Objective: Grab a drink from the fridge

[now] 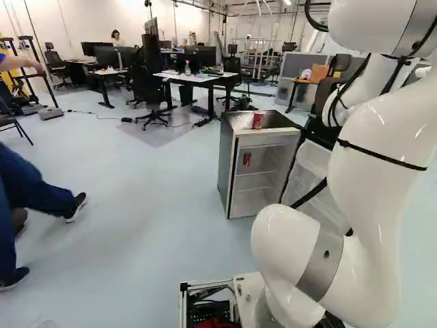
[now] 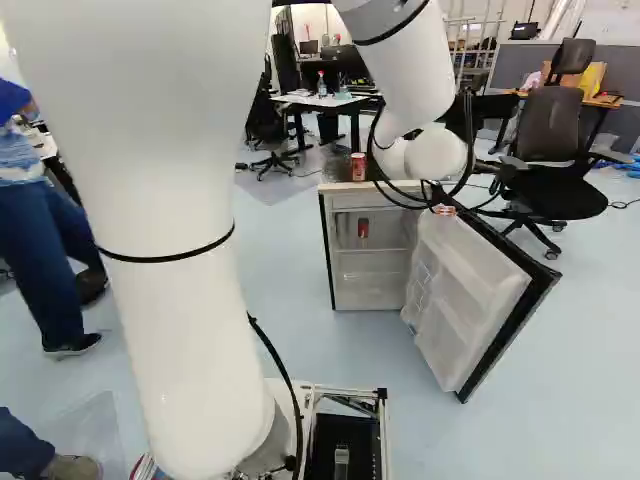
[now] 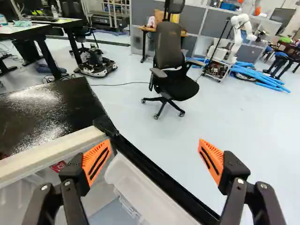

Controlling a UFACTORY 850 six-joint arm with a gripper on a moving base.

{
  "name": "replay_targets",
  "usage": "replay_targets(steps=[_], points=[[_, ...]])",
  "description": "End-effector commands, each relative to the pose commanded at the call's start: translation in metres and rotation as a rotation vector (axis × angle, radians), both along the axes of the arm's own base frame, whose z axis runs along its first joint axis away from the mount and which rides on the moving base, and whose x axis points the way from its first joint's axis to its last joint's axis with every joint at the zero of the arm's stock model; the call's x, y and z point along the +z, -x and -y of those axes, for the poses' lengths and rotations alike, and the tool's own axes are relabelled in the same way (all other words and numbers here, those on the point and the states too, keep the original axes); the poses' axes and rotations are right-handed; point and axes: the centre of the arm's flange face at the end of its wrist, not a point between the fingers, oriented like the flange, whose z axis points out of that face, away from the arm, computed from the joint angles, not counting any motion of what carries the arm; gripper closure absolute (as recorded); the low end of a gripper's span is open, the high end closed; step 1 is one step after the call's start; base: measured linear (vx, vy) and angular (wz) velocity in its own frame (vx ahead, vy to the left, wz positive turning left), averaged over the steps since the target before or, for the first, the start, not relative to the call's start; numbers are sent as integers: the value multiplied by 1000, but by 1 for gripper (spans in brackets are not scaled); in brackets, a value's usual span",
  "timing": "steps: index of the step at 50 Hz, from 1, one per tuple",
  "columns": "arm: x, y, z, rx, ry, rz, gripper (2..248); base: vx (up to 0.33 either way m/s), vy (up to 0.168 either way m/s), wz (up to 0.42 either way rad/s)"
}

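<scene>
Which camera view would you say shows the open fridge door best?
The right base view: there the fridge door stands swung open with its shelved inner side nearly whole. In the left base view the arm hides much of it. The wrist view catches only part, seen between the open gripper's fingers.

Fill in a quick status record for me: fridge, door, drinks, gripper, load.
fridge: small box-shaped fridge with glossy black top, ahead of the arm
door: black-edged door with white plastic lining, swung open
drink on top: red cylindrical can, upright
drink inside: smaller-looking red can, on an upper shelf
gripper: black with orange pads, open, above the door's hinge side
load: none
</scene>
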Motion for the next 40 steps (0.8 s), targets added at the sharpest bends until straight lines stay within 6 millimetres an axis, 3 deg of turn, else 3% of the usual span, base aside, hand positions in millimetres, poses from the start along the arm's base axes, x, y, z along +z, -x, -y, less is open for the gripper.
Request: replay_targets(steps=[23, 40], points=[[14, 6, 39, -125, -60, -32, 3, 0, 0, 0], [4, 4, 70, -201, -132, -83, 3, 0, 0, 0]])
